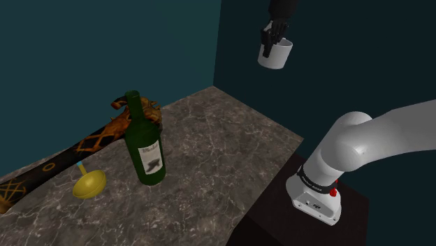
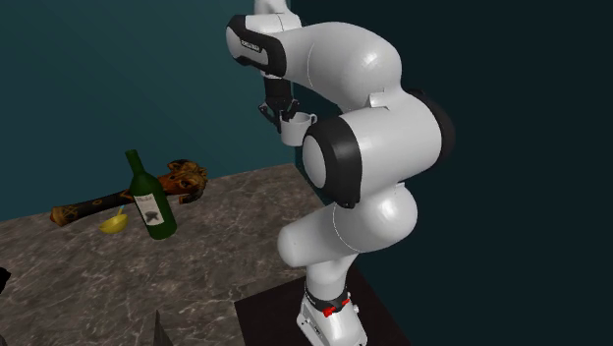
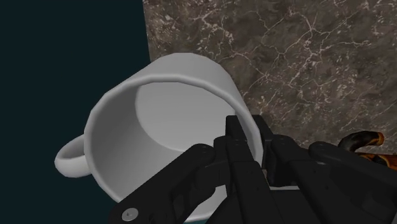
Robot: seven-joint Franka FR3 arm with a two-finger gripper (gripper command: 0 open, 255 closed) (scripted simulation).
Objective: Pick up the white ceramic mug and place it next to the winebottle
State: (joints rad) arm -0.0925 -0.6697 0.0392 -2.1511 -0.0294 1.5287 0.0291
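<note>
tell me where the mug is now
The white mug hangs in the air at the shoulder view's upper right, its rim clasped by the fingers, high above and right of the green wine bottle.

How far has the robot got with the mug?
Picking up looks done: the white mug hangs high in the air, off the marbled counter. In hand: the gripper clasps its rim. Left: carry it over to the green wine bottle and set it down beside it.
</note>
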